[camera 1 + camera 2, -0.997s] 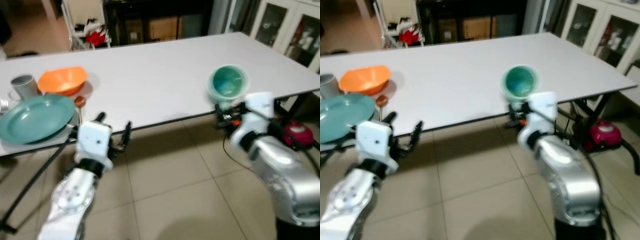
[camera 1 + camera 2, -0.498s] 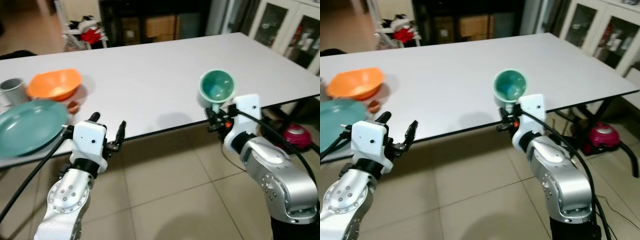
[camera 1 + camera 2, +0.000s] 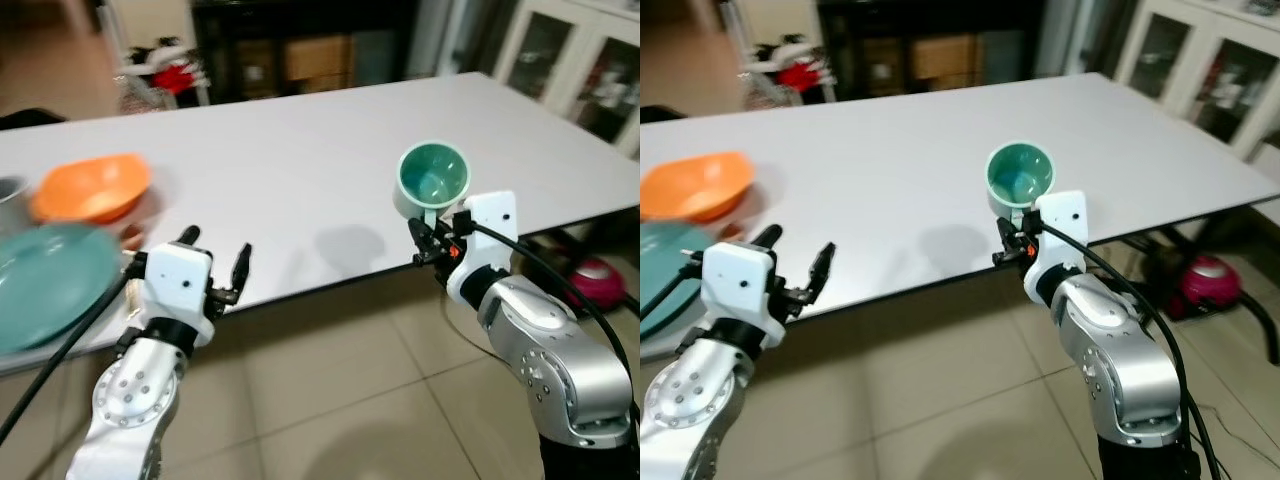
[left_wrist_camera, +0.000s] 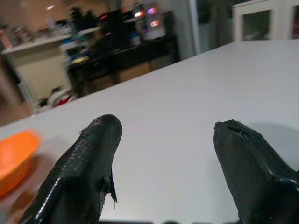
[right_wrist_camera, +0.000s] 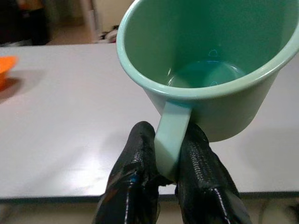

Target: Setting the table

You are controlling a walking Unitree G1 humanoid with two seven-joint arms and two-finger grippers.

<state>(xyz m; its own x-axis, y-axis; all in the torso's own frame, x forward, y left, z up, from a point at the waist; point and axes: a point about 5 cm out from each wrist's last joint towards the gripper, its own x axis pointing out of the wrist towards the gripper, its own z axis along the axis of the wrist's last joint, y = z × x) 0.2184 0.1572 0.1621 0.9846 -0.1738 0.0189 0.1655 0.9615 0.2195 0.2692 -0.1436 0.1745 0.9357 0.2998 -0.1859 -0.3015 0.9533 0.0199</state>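
The right pincer [image 5: 170, 161] is clamped on the flat handle of the green mug [image 3: 432, 178], its two black fingers [image 5: 135, 163] pressing the handle from either side, and the mug rides upright and empty above the near edge of the white bench [image 3: 300, 150], towards its right half. Against the pictures from a second ago, the mug sits steadier and sharper in view, and the whole scene has slid: the orange bowl [image 3: 92, 187] and the teal plate [image 3: 45, 285] at the far left have drifted towards the picture's edge, which reads as the camera turning with the robot and not as the dishes moving. The mug's shadow falls on the bench just left of it, so it looks to be hanging in the air and not yet set down. The left pincer [image 3: 215, 275] hovers at the near edge, spread wide with nothing between its fingers. I judge the carrying is nearly over and the next step is lowering the mug onto a bare patch of bench
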